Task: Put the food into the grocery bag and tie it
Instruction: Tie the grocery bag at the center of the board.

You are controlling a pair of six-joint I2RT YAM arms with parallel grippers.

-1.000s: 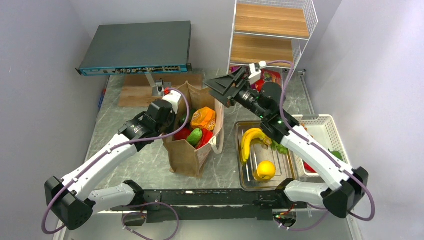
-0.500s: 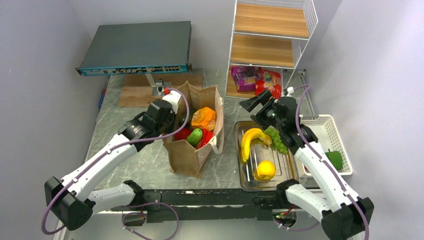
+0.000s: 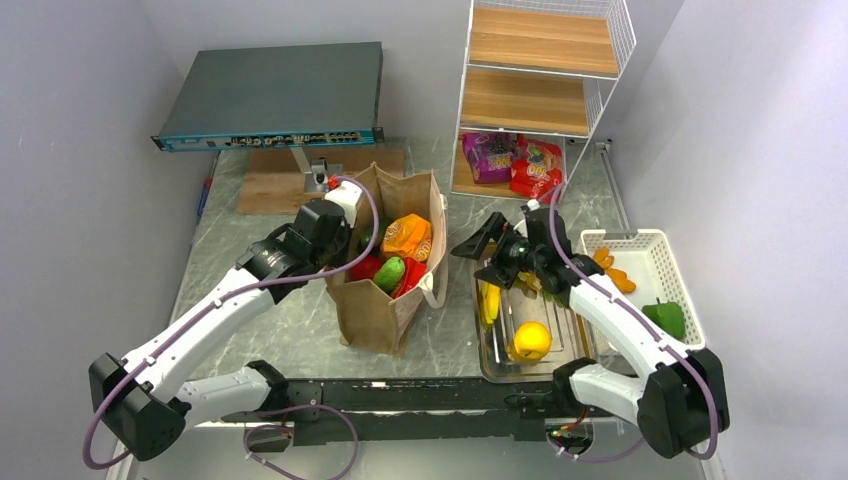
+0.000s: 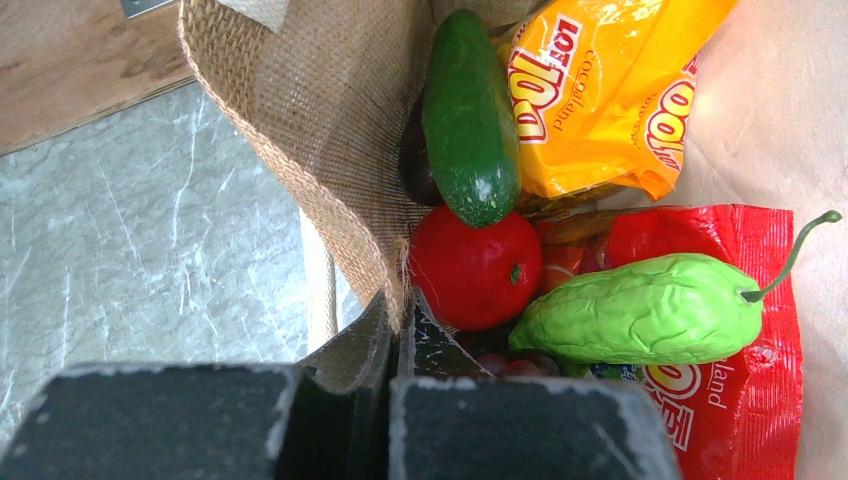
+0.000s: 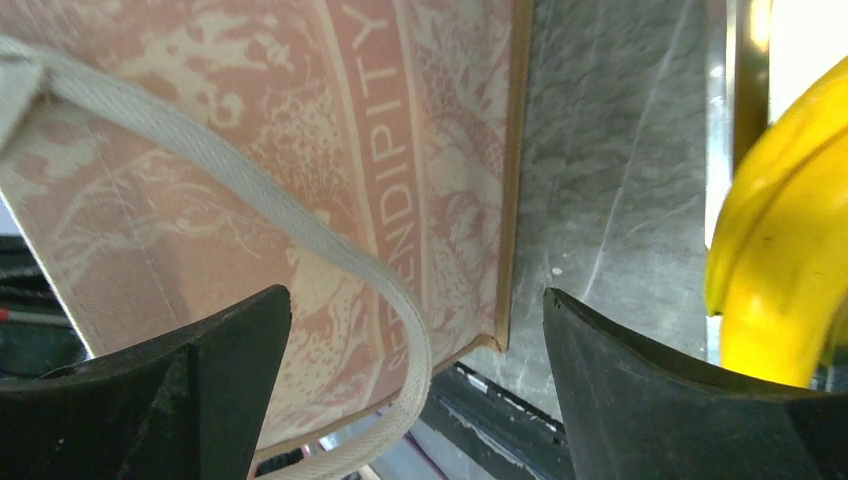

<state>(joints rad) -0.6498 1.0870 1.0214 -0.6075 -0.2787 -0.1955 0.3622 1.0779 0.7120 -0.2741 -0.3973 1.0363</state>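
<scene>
**Bag pinned on the left, right hand wide open beside it**

I see the bag [image 3: 375,310] standing upright with its mouth open. It sits near the middle of the table [image 3: 300,330], about halfway between the near and far edges. My left gripper [image 4: 395,330] is pressed together on the bag's rim, on the side facing the left edge, so the woven wall is pinched between its fingers. Inside the bag lie an orange packet [image 4: 600,90], a cucumber [image 4: 470,120], a round red fruit [image 4: 475,270] and a pale green gourd [image 4: 640,310]. The gourd rests on a red packet [image 4: 720,400], and everything is crowded together.

My right gripper [image 5: 420,400] is spread wide and holds nothing. It sits well above the table beside the bag wall that faces the right edge. A rope handle [image 5: 300,240] hangs across that wall between the fingers — I can't tell whether either finger touches it.

Just to the right, a banana [image 5: 780,290] lies in the metal tray [image 3: 565,355], with a lemon [image 3: 530,340] closer to the near edge. A white basket [image 3: 630,236] along the right edge holds a green pepper [image 3: 665,318]. More packets [image 3: 535,165] sit on the shelf [image 3: 525,100] at the far right corner.
</scene>
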